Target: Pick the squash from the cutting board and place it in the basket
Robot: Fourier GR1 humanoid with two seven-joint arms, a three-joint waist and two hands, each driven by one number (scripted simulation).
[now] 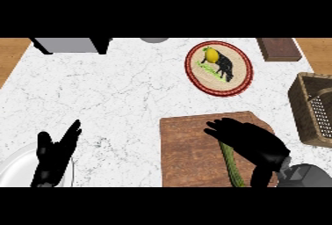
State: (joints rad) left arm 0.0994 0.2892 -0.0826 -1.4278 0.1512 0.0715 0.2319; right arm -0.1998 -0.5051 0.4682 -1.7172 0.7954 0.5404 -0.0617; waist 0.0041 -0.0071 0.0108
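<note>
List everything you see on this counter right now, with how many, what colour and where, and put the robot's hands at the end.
squash: one, green, long, on the cutting board under the right hand
cutting board: one, brown wood, lower centre
basket: one, tan wicker, right edge
round mat: one, red-rimmed, patterned, top centre-right
brown block: one, top right
grey box: one, top left
plate: one, white, lower left
counter: one, white marble
left hand: black, open, lower left
right hand: black, over the squash
</note>
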